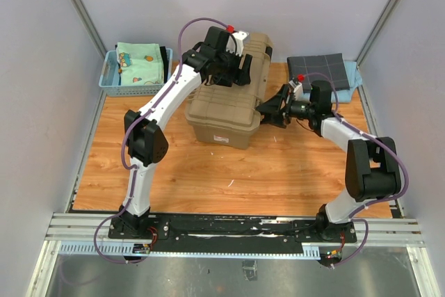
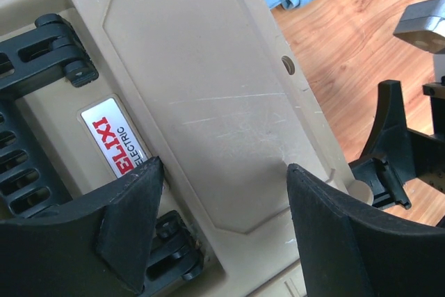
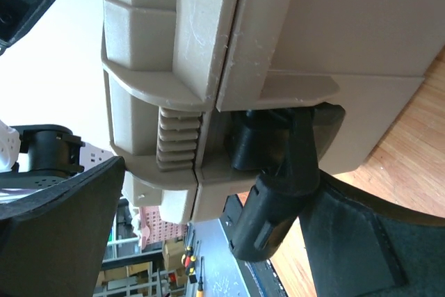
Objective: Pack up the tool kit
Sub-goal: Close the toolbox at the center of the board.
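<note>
Left pincer closed on the raised part of the toolbox lid; right pincer gaping wide, straddling a black latch on the box's right side. Toolbox sits lid-up on the worktop, centre-back.

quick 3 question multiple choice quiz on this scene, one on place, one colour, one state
1. The blue basket sits: A) far left of the table B) far right C) near edge
2. The toolbox is: A) blue B) tan C) red
3. The left hand is: A) shut on a hammer B) shut, empty C) closed on the lid
1 A: top view shows it far left. 2 B: its shell is tan. 3 C: it is closed on the raised part of the lid.
</note>
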Available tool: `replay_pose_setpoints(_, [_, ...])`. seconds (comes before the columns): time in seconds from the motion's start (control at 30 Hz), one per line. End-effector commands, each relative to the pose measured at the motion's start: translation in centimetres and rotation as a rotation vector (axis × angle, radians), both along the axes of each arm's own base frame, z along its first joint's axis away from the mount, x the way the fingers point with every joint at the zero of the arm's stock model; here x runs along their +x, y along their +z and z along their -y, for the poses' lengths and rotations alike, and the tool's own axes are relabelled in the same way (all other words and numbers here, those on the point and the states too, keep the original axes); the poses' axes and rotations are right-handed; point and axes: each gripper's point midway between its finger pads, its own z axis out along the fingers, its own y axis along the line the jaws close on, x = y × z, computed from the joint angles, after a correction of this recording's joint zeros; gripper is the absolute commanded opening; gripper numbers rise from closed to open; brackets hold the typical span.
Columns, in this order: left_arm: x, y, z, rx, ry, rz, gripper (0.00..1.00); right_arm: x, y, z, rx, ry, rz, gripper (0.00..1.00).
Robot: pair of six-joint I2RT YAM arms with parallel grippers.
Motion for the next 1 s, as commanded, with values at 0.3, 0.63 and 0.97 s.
replay_pose_setpoints(0.3, [-7.5, -6.6, 1.7, 0.095, -0.178, -0.283, 0.73, 1.4, -3.2, 5.4, -0.216, -0.205, 0.002, 0.98])
replay_pose_setpoints(0.63, [-7.9, -6.5, 2.0, 0.094, -0.190, -0.283, 0.73, 2.1, -4.1, 2.7, -0.010, -0.103, -0.017, 0.98])
replay_pose_setpoints(0.97, [-8.1, -6.7, 2.2, 0.102, -0.196, -0.285, 0.73, 2.1, -3.2, 0.2, 0.174, -0.020, -0.029, 0.98])
